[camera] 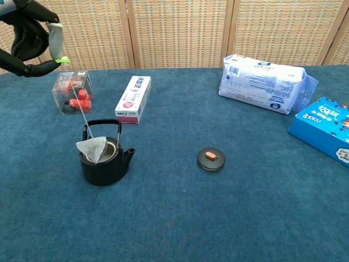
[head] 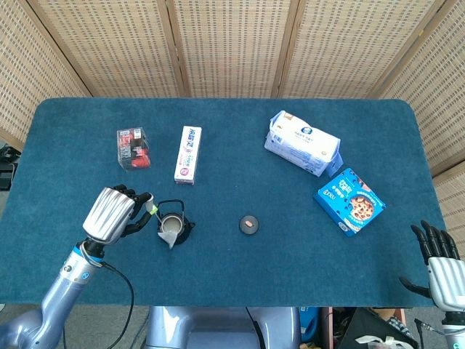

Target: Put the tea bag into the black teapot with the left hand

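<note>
My left hand (head: 112,213) (camera: 30,38) is raised over the table left of the black teapot (head: 174,227) (camera: 104,162) and pinches the green tag of the tea bag's string. The white tea bag (camera: 92,149) (head: 168,238) hangs on that string just over the pot's open mouth, at its front left rim. The pot's lid (head: 249,224) (camera: 211,159) lies on the cloth to the right of the pot. My right hand (head: 438,259) sits at the table's front right corner, fingers spread and holding nothing.
Behind the teapot stand a clear box of red items (head: 134,149) (camera: 73,93) and a white and pink carton (head: 188,154) (camera: 133,99). At the right lie a white tissue pack (head: 301,142) (camera: 267,83) and a blue cookie box (head: 349,201) (camera: 324,128).
</note>
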Robot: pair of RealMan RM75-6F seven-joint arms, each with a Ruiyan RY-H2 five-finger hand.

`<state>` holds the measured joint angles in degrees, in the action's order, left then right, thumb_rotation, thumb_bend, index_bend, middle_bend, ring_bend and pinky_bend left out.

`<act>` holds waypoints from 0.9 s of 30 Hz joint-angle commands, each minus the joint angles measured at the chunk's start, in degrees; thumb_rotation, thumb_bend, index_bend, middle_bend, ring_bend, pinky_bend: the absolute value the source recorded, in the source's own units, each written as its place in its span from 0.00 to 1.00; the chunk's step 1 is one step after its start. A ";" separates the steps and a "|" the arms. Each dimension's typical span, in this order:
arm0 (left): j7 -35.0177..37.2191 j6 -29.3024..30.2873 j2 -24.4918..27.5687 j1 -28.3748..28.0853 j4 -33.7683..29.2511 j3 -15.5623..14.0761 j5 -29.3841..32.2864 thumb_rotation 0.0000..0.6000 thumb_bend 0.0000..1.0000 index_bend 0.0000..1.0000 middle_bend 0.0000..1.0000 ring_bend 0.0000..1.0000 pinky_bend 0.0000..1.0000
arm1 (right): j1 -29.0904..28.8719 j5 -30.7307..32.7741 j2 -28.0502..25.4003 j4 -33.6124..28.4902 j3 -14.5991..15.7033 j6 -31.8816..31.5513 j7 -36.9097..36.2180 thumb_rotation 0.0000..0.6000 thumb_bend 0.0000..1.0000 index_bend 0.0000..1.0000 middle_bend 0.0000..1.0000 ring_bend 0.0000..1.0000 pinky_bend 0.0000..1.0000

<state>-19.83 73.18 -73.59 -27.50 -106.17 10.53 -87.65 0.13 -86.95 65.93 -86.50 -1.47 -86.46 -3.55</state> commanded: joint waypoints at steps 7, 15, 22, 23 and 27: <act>-1.79 -1.18 -1.17 -0.98 0.98 0.17 2.41 1.00 0.50 0.64 0.84 0.74 0.66 | 0.09 0.20 0.01 0.15 0.00 0.08 -0.25 1.00 0.06 0.00 0.00 0.00 0.00; -1.41 -1.52 -1.22 -0.99 1.73 -0.53 3.34 1.00 0.50 0.64 0.84 0.74 0.66 | -0.13 0.21 0.12 0.20 -0.03 0.46 -0.09 1.00 0.06 0.00 0.00 0.00 0.00; -1.09 -1.90 -0.96 -0.99 1.90 -1.38 3.69 1.00 0.50 0.64 0.84 0.74 0.66 | -0.10 0.37 0.09 0.05 -0.01 0.57 0.07 1.00 0.06 0.00 0.00 0.00 0.00; -1.02 -2.18 -0.96 -0.83 1.95 -1.94 3.88 1.00 0.50 0.64 0.84 0.74 0.66 | -0.07 0.40 0.09 0.06 0.00 0.57 0.04 1.00 0.06 0.00 0.00 0.00 0.00; -1.22 -2.09 -1.01 -0.52 2.29 -2.86 3.57 1.00 0.49 0.64 0.84 0.74 0.66 | -0.09 0.41 0.08 0.04 -0.03 0.58 0.03 1.00 0.06 0.00 0.00 0.00 0.00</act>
<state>-20.99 71.07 -74.58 -28.10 -103.96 7.80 -84.00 0.04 -86.54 66.00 -86.46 -1.49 -85.88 -3.51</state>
